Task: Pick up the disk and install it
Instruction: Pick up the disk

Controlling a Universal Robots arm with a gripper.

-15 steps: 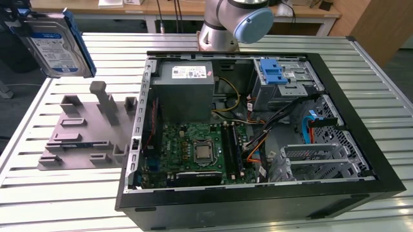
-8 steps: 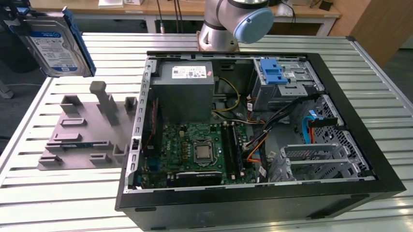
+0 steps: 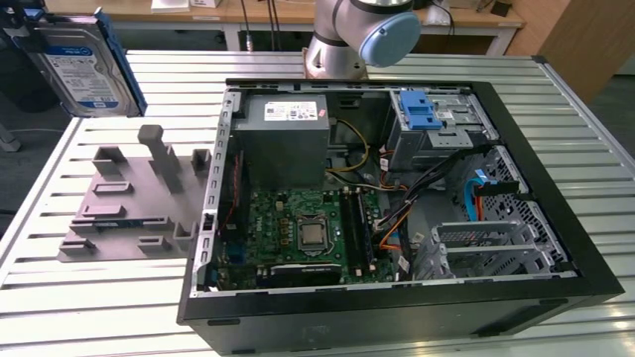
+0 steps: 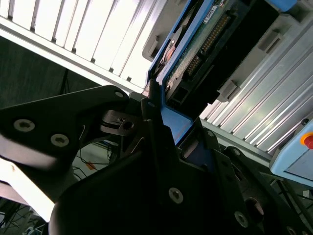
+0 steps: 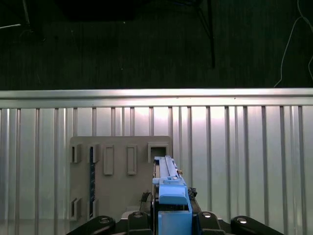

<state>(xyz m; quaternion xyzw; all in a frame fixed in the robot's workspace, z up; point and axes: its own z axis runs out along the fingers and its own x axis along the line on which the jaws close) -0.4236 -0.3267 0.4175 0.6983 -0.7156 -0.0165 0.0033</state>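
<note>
The disk [image 3: 85,65], a silver hard drive with a white-and-blue label and a blue rail frame, hangs upright in the air at the exterior view's far left, above the table's corner. In the first wrist view the disk [image 5: 169,188] shows edge-on, and my gripper [image 5: 171,218] is shut on its blue frame. The second wrist view shows the black fingers [image 4: 151,122] clamping the disk [image 4: 205,44] at its blue end, with the circuit board side facing the camera.
An open computer case [image 3: 213,223] lies on the slatted metal table [image 3: 100,312], with a drive bay and blue latch [image 3: 421,111] at its far corner. A grey slotted fixture [image 3: 139,201] sits beside the case, below the disk. The arm's base [image 3: 358,33] stands behind the case.
</note>
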